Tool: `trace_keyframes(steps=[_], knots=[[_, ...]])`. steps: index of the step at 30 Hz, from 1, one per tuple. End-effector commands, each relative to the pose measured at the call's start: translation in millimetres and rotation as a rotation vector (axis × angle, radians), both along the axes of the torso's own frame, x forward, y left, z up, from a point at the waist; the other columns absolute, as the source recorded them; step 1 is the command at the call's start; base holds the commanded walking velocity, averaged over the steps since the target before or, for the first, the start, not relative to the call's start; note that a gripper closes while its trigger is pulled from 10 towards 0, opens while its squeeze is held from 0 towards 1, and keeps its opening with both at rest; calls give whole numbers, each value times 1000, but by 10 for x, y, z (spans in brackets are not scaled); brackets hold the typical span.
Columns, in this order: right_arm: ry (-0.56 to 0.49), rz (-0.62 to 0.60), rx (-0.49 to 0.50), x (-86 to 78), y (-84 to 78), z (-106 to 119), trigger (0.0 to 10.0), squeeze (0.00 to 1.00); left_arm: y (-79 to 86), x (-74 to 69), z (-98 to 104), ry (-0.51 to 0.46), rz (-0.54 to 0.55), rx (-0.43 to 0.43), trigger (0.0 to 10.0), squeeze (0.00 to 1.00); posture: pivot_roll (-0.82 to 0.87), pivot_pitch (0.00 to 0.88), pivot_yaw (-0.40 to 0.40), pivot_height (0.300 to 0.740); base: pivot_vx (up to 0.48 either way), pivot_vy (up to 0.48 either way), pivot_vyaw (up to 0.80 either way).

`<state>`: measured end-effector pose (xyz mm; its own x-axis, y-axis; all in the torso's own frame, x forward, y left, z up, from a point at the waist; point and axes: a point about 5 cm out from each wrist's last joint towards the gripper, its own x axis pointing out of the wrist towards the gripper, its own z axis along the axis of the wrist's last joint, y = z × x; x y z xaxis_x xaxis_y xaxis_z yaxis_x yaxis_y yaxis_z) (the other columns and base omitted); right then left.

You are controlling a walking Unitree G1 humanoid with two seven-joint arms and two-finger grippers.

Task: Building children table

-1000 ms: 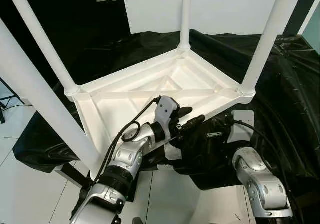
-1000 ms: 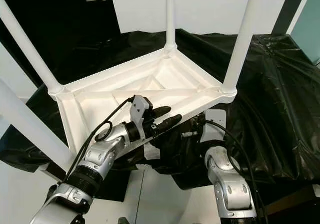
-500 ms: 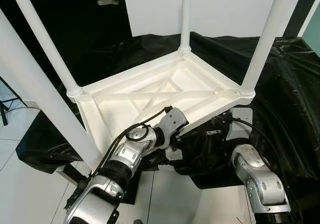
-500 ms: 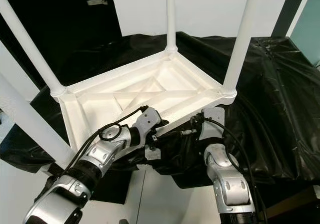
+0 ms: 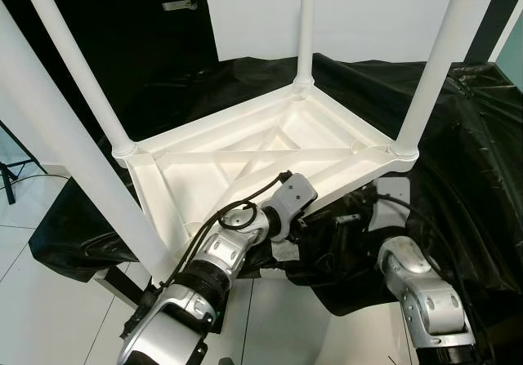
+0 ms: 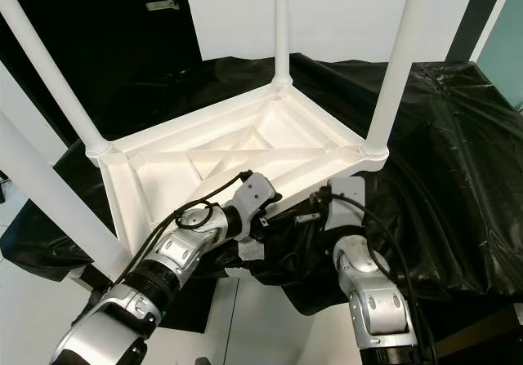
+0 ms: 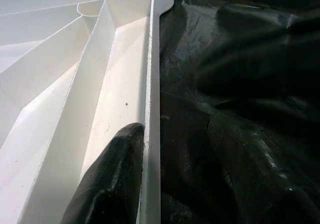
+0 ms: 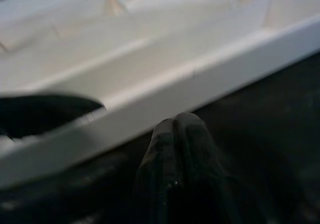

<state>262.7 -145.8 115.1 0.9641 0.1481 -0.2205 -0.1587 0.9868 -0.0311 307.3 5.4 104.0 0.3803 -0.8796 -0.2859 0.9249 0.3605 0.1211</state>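
Grippers are at the near rim of the upturned children's table (image 5: pixel 270 149), which lies legs-up on black sheeting (image 5: pixel 458 161); my left gripper (image 7: pixel 150 184) is open around that rim and my right gripper (image 8: pixel 130 119) is shut outside it, holding nothing, I judge to steady or flip it.

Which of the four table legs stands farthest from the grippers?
The thin-looking back leg, rising from the far corner of the upturned tabletop by the white wall.

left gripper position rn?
The left gripper is at the near rim of the upturned white table, one finger inside the rim and the other outside against the black sheet.
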Motion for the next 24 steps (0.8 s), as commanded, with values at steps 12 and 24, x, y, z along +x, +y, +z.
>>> trace_keyframes(steps=[12, 24], knots=[[80, -37, -95, 221, -227, -218, 10000, 0, -139, -200, -228, 100, -105, 40, 10000, 0, -131, 0, 70, 740, 0, 0, 0], [-17, 57, -173, 680, -176, -20, 10000, 0, -289, -286, -241, 114, -148, 16, 10000, 0, -95, 0, 55, 740, 0, 0, 0]])
